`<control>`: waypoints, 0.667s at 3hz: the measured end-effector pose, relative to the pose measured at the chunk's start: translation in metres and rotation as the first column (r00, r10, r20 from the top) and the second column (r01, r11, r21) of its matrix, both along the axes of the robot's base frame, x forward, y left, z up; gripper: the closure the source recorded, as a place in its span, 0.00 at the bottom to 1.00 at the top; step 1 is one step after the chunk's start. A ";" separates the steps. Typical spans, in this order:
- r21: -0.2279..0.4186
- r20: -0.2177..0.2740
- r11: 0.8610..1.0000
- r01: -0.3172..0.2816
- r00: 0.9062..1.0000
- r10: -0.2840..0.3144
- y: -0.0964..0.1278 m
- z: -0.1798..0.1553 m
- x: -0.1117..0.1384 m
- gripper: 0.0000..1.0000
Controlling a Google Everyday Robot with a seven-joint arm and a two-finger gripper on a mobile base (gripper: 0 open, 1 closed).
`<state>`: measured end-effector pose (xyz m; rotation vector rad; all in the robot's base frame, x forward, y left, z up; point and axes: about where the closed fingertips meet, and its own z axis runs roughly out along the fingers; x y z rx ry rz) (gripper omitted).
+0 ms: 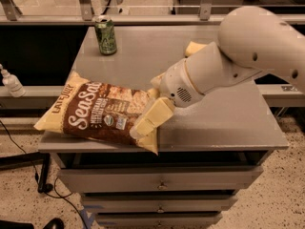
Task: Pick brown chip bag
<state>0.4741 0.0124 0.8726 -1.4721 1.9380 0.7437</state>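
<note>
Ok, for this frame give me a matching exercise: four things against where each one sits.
Things:
1 brown chip bag
2 green can
3 gripper
4 small bottle

Places:
A back left of the table
B at the bag's right end
C front left of the table
D off the table, at the far left

Pairs: 1-C, 2-A, 3-B, 4-D
</note>
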 end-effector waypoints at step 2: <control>0.069 -0.064 0.997 0.017 0.998 -0.013 0.026 -0.010 0.003 0.38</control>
